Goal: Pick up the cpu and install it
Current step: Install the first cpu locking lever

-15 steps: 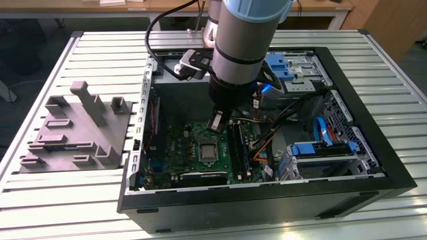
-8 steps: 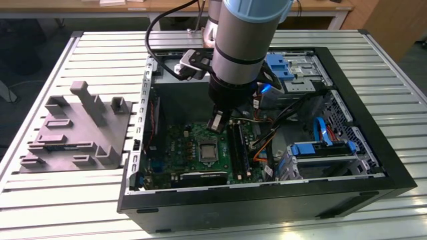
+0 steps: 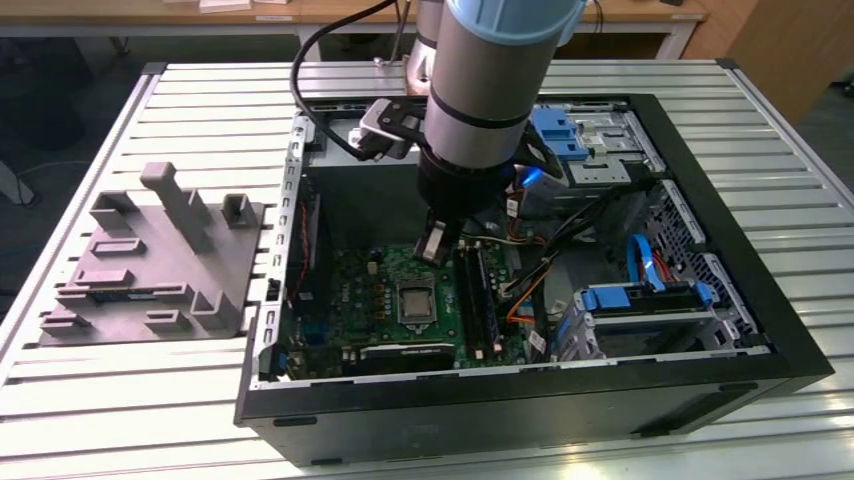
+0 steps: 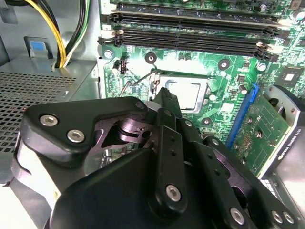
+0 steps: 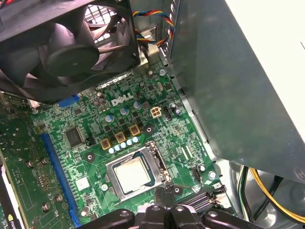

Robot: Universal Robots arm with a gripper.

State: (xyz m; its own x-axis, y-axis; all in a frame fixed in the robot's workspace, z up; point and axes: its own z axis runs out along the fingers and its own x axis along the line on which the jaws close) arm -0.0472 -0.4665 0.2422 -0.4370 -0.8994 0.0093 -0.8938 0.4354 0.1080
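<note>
Inside, my gripper (image 3: 437,243) hung shut over the motherboard (image 5: 95,143), beside the seated cpu (image 5: 135,173), fan (image 5: 66,47) close by.

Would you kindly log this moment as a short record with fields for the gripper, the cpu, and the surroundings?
gripper: gripper inside the open computer case, low over the motherboard, beside the socket
jaws: close together at the tips, nothing seen between them
cpu: cpu lies flat in the motherboard socket, pale metal top up, retention frame around it
nearby: memory slots, case fan
outside case: grey moulded tray on the slatted table
</note>
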